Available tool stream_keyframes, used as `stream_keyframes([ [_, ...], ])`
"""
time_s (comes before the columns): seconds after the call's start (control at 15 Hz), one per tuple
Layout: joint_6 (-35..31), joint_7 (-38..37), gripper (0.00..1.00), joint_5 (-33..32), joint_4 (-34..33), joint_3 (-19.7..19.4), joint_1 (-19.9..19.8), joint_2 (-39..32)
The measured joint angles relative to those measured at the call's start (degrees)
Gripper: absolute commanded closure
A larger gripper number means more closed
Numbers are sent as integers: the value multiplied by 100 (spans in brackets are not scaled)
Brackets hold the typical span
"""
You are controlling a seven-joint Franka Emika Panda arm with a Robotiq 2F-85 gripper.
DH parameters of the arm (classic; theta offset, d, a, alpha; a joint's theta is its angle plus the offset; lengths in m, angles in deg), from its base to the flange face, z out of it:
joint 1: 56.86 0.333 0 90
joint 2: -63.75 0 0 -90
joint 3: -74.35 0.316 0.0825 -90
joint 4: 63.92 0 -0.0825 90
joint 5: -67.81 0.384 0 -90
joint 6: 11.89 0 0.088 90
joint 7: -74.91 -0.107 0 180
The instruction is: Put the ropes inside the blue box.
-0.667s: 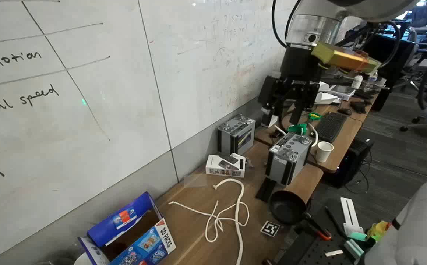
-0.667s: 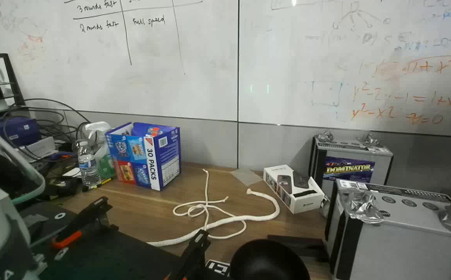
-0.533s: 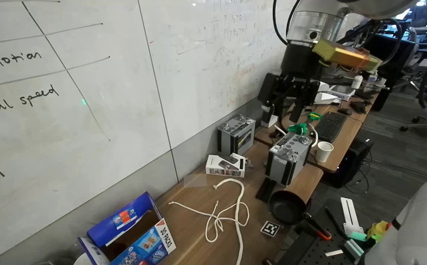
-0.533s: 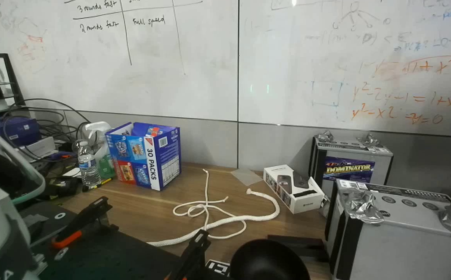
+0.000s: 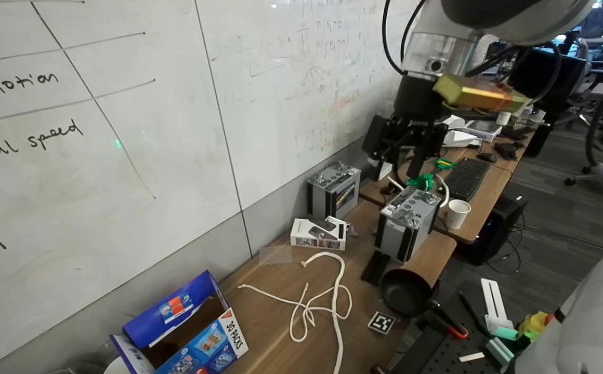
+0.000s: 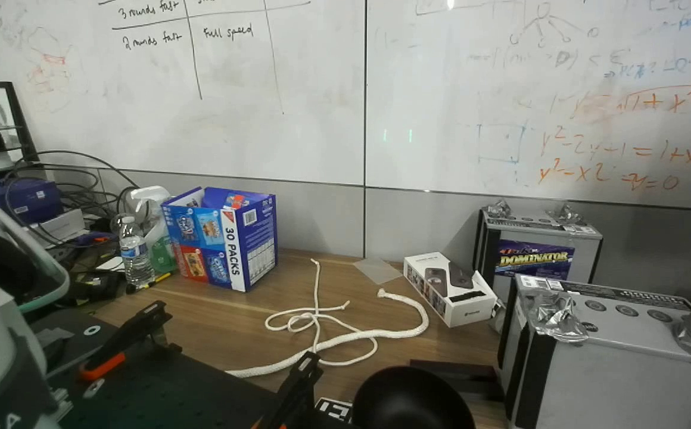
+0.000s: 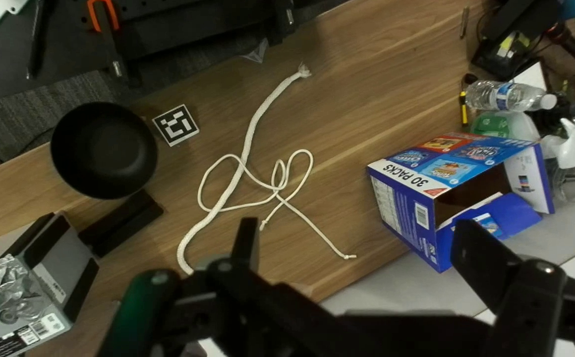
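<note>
You have the pincer [image 5: 395, 165] hanging high over the table [image 7: 381, 89], its fingers [image 7: 245, 243] spread wide apart; in the wrist view one finger overlaps the blue box [image 6: 260, 229] (an overlap of sight only; an exterior view shows you the pincer well apart from it); both ropes [image 6: 351, 338] lie on the table, outside the box; you see a thick white rope [image 7: 249, 141] in a long bend, hooked round at one end and frayed at the other, and a thin white cord [image 7: 278, 188] in loose loops that cross the thick one.

The blue box stands upright below the whiteboard [image 6: 298, 137], near one end of the thin cord; its top gapes, showing you a dark interior in the wrist view, and you can read "30 PACKS" on its white strip; a clear plastic bottle [image 6: 136, 256] stands near it.

On the thick rope's other side you have a square black-and-white marker [image 7: 176, 124], with a black pan [image 7: 104, 148] just beside it; near the rope's hooked end sits a white printed box [image 6: 450, 292]; past that you find a far grey case [image 6: 587, 256] and, closer to the pan, a near grey case [image 6: 619, 369], each topped with crumpled foil.
</note>
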Motion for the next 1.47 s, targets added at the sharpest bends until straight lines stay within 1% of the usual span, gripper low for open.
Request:
stream_keyframes([
  [0.2,-958,12,0,-223,572,122,-131,-256],
  [0.33,-1735,12,0,-299,934,165,-167,-623],
  [0.47,-2517,12,0,-308,1198,166,-171,-1171],
  [0.67,-3518,28,0,-297,1305,131,-171,-2244],
  [0.87,-4363,130,0,-236,1237,63,-170,-3324],
  [1.07,-4997,562,0,206,990,25,-162,-4361],
  [1.27,-5328,1155,0,835,522,82,-175,-5302],
  [1.47,-5452,1498,0,1108,-31,325,-299,-6120],
])
